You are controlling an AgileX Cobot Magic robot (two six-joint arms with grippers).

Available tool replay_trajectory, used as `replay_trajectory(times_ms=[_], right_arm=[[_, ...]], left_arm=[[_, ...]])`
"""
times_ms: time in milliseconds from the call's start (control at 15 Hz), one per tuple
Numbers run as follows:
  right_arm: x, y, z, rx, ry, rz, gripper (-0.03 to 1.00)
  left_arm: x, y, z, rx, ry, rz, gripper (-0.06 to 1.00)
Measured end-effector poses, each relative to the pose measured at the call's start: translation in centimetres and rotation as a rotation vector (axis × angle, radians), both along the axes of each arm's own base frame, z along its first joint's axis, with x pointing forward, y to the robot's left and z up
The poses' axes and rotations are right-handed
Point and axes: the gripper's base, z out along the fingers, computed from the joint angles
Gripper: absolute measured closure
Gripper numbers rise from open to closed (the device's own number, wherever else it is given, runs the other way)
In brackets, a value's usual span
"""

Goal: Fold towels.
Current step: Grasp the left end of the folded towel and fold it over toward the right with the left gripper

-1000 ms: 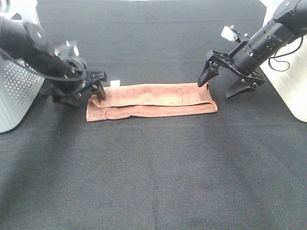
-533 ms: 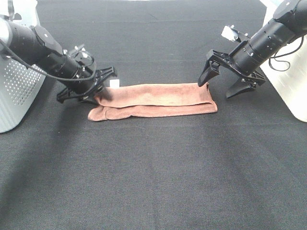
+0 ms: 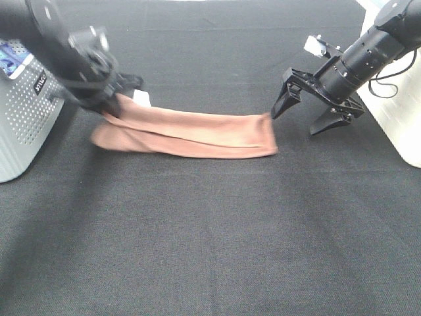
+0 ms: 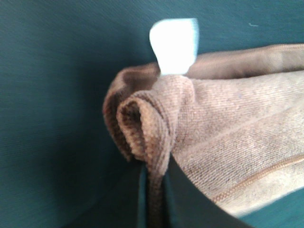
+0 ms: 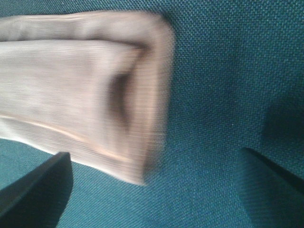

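Towel (image 3: 197, 131): we see reddish-brown cloth, matt, with a short fuzzy pile and fine ribbing; a stitched seam runs near one edge.
Tag (image 4: 174, 45): smooth and white; we cannot tell fabric from paper.
Counter (image 3: 210, 237): black woven cloth, matt, finely grained.
Left tool (image 3: 117, 99): black and dull; too blurred for us to name the material.
Right tool (image 3: 296, 121): black, hard-looking, we think plastic, with a faint sheen.
Grey box (image 3: 26, 125): pale perforated sheet, probably metal, satin finish.
White housing (image 3: 395, 125): smooth, plain, plastic-looking to us.
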Motion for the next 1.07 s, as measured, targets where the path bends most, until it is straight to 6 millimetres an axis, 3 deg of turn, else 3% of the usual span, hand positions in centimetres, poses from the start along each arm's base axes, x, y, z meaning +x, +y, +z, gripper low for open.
replay_trajectory(times_ms=[200,333,400,533,667,733,933,1067], right_arm=[[-0.1,0.0,0.0,0.003,0.01,0.006,0.1],[-0.2,0.0,0.0,0.004,0.016,0.009,0.1],[-0.2,0.0,0.0,0.004,0.016,0.009,0.1],[-0.2,0.1,0.0,0.01,0.025,0.012,0.1],[-0.4,0.2,0.0,0.022,0.038,0.014,0.1],[-0.4,0.2,0.1,0.028,0.04,0.012,0.1],[-0.4,0.3,0.1,0.029,0.045,0.015,0.1],[-0.4,0.3,0.1,0.031,0.045,0.014,0.1]], left_arm=[[0.6,0.0,3.3,0.06,0.043,0.008,0.91],[0.6,-2.3,5.3,-0.03,0.021,-0.004,0.91],[0.6,-2.3,5.3,-0.03,0.021,-0.004,0.91],[0.1,-6.8,6.6,-0.189,0.013,-0.043,0.91],[0.1,-10.4,4.9,-0.258,0.039,-0.066,0.91],[0.3,-13.2,2.9,-0.299,0.06,-0.069,0.91],[1.0,-16.6,-0.1,-0.371,0.102,-0.016,0.89],[1.4,-18.0,-1.1,-0.454,0.107,0.054,0.71]])
